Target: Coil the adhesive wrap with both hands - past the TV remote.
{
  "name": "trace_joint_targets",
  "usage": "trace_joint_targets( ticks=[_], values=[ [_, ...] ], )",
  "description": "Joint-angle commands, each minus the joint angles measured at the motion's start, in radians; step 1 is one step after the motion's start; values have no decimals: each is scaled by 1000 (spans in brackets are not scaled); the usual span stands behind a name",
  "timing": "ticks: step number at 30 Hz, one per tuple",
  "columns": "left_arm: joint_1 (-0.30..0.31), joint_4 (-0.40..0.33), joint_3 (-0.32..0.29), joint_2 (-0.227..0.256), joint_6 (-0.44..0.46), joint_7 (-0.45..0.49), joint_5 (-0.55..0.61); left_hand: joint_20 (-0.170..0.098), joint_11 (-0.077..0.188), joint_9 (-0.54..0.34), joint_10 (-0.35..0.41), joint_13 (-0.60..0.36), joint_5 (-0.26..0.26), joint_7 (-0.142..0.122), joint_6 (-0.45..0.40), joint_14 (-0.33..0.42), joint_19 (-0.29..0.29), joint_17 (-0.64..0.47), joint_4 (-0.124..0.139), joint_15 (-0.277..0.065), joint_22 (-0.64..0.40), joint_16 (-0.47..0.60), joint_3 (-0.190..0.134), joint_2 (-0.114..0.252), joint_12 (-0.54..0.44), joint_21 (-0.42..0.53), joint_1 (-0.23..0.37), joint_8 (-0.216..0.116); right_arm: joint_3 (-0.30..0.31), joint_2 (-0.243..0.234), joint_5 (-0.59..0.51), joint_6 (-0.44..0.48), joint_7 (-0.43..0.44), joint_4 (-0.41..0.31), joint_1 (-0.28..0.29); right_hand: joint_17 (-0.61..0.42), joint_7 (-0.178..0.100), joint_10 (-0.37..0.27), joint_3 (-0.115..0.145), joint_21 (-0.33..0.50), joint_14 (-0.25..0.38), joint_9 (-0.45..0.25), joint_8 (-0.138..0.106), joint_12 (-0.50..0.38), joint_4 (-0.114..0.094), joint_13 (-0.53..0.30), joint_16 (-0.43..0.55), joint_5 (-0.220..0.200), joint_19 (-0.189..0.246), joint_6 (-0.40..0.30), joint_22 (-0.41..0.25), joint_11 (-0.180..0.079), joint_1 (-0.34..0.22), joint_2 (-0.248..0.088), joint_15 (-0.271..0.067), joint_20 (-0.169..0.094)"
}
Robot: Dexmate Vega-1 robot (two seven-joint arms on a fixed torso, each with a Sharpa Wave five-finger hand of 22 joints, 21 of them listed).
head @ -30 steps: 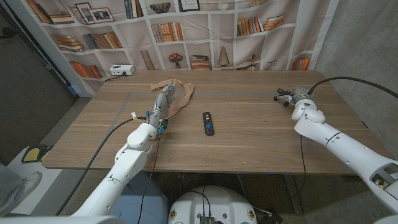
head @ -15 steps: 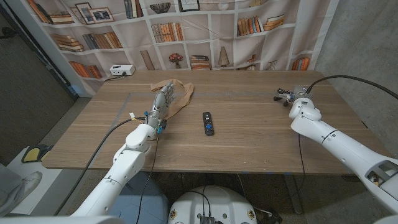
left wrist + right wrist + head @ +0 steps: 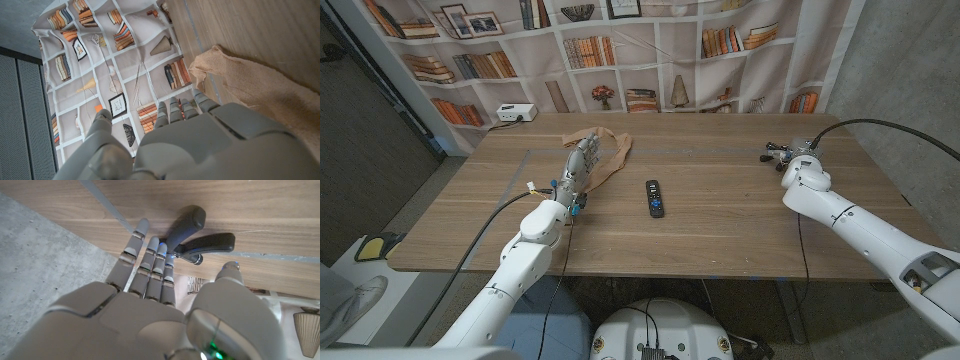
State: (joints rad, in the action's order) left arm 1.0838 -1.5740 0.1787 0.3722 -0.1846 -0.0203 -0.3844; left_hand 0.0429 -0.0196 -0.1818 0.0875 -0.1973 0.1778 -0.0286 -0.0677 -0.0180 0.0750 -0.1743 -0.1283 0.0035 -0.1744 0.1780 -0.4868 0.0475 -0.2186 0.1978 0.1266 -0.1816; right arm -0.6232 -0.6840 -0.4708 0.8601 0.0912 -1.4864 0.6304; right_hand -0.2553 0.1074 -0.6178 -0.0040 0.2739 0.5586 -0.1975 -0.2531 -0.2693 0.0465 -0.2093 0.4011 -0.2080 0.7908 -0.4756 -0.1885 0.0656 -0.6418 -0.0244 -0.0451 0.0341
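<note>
The adhesive wrap (image 3: 608, 153) lies as a crumpled tan band toward the far edge of the desk (image 3: 720, 225), on the robot's left half, and the left hand (image 3: 579, 163) stands over its near end with fingers stretched along it; from the left wrist view the wrap (image 3: 260, 92) spreads just past the fingertips (image 3: 172, 107), and they merely hover above it, and nothing appears pinched. The right hand (image 3: 798, 157) is well apart from the wrap, near the far right corner, its fingers straight and apart, holding nothing, and reaching toward a dark-handled tool (image 3: 200, 232) that lies on the wood just beyond them. The TV remote (image 3: 655, 197) sits between the two hands, nearer the middle of the desk. The main hazard, as a judgement, is that coiling needs both hands and only one is at the wrap: the right arm would have to cross the desk, and a low sweep could knock the remote or drag the tool along. A second risk is the fabric itself: being soft and self-clinging, it may bunch or stick to itself under the left fingers, so a roll begun with one hand could come out lopsided or slide toward the far edge.
</note>
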Motion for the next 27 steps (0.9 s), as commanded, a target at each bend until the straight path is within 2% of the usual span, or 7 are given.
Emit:
trace_joint_targets(
  ticks=[1, 17, 18, 20, 27],
  values=[
    [-2, 9, -1, 0, -3, -6, -5, 2, 2, -2, 8, -5, 3, 1, -1, -5, 3, -2, -5, -3, -4, 5, -1, 6, -4, 0, 2, -6, -27, 20, -16, 40, -10, 34, -29, 0, -2, 5, 4, -2, -4, -2, 6, 8, 3, -1, -10, -9, -9, -4, -5, -1, -1, -1, 6, 13],
    [-9, 22, 0, -4, -6, -7, -4, 2, 6, -1, 8, -5, 3, 1, -3, -5, 1, -2, -5, -3, -4, 4, -1, 6, -3, 0, 2, -7, -57, 38, -27, 76, -31, 88, -58, 0, -1, 16, 0, -8, -12, -2, 13, 17, 0, -1, -18, -12, -21, 4, -5, 3, 5, -2, 13, 22],
    [-10, 22, 1, -5, -5, -7, -4, 1, -3, -1, 9, -5, 3, 0, -3, -5, 1, -2, -5, -3, -4, 4, 0, 6, -4, 0, 3, -7, -58, 38, -27, 73, -30, 91, -58, 0, -1, 16, 0, -8, -11, -2, 13, 17, 0, -2, -18, -12, -21, 4, -5, 3, 6, -2, 12, 22],
    [-10, 23, 1, -5, -6, -7, -3, 1, -5, -1, 10, -5, 3, -1, -4, -5, 1, -2, -5, -2, -4, 5, 0, 6, -4, 0, 2, -8, -61, 37, -26, 76, -38, 96, -62, -1, 0, 16, -1, -8, -11, -2, 13, 17, -1, -2, -18, -13, -21, 3, -5, 4, 8, -3, 13, 22],
    [-13, 25, 3, -8, -4, -6, 0, 1, 1, -1, 9, -5, 3, -1, -5, -5, 1, -2, -5, -2, -4, 5, 0, 6, -4, 0, 3, -8, -63, 44, -20, 83, -48, 116, -72, -3, -1, 7, -4, -9, -6, -2, 12, 15, -6, -2, -17, -13, -21, -2, -5, 6, 16, -5, 11, 24]
  ],
)
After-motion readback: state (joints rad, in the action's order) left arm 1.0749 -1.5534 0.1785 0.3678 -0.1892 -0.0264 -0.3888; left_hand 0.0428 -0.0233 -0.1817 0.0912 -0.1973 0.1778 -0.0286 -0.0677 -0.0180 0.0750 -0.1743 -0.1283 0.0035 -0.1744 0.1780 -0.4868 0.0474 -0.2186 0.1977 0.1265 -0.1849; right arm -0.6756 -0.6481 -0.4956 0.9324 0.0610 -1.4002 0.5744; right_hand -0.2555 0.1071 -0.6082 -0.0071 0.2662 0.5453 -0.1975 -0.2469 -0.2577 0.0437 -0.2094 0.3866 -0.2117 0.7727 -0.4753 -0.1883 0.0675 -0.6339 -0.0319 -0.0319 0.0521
